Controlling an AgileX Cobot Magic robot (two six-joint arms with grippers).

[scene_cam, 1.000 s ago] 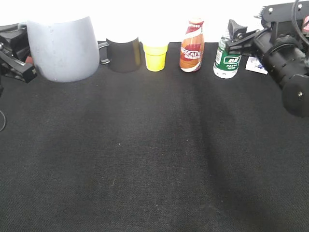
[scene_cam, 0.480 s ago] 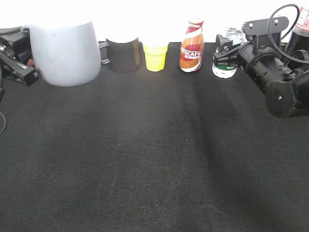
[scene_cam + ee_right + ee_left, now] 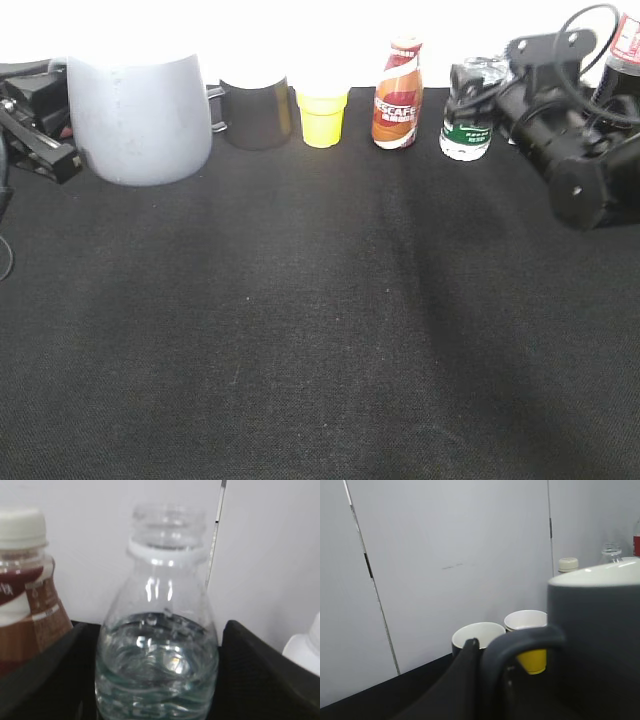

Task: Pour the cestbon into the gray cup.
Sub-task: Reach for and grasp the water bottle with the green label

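Note:
The gray cup (image 3: 140,120) is at the far left, close to the exterior camera. My left gripper (image 3: 40,140) is shut on its loop handle (image 3: 520,642), and one dark finger (image 3: 467,680) presses the handle's outer side. The cestbon (image 3: 467,128) stands upright at the back right. It has no cap and is partly filled with water. My right gripper (image 3: 470,85) stands open around the cestbon (image 3: 157,650), with a black finger (image 3: 40,675) on each side at shoulder height. I cannot tell whether the fingers touch it.
Along the back wall stand a black mug (image 3: 255,112), a yellow paper cup (image 3: 322,115) and a brown-orange Nescafe bottle (image 3: 398,95), which is just left of the cestbon. A red-labelled cola bottle (image 3: 625,40) stands behind the right arm. Black cloth covers the table.
My right arm has moved in from the right, and its open jaws now stand around the cestbon. The gray cup has shifted slightly right in the left gripper.

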